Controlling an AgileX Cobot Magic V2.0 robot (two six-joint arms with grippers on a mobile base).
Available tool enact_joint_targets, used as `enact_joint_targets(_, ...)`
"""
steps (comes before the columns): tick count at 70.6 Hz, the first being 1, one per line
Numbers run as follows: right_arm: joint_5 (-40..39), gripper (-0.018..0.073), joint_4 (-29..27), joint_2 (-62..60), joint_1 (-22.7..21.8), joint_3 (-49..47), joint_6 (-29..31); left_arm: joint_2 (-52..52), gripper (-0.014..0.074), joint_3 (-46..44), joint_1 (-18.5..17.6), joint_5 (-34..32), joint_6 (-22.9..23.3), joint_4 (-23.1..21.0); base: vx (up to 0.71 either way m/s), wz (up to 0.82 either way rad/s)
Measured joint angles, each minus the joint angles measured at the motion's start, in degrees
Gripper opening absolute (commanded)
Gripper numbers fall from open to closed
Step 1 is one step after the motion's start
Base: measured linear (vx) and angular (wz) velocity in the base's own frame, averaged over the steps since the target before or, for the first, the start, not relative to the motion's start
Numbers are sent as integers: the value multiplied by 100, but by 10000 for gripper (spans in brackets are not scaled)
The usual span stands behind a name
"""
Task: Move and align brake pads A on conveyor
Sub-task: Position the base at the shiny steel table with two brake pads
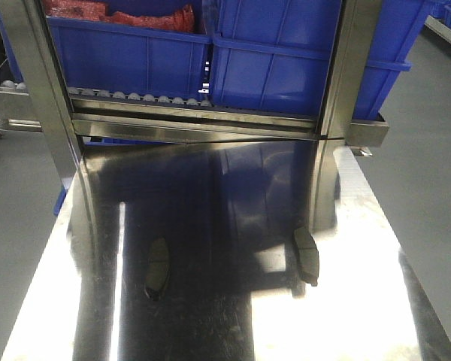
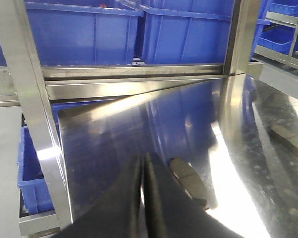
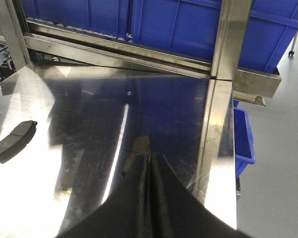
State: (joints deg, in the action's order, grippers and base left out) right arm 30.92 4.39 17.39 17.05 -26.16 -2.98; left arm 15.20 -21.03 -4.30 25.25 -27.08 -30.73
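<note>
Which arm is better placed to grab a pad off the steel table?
Neither clearly: the left gripper hangs high above the table, short of a brake pad, and the right gripper has its nearest pad almost straight ahead.

left pad [image 1: 158, 268], right pad [image 1: 307, 254], on table [image 1: 225, 320]

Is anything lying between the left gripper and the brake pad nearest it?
Nothing visible does. The left gripper, jaws shut, hangs high above the table, short of the brake pad, with only open air between them.
</note>
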Motion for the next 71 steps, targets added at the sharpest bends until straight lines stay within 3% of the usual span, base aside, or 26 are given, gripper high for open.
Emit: enact_joint_targets(71,0,-9,0,0,0,0,0,0,-6,0,0,0,0,0,2,3)
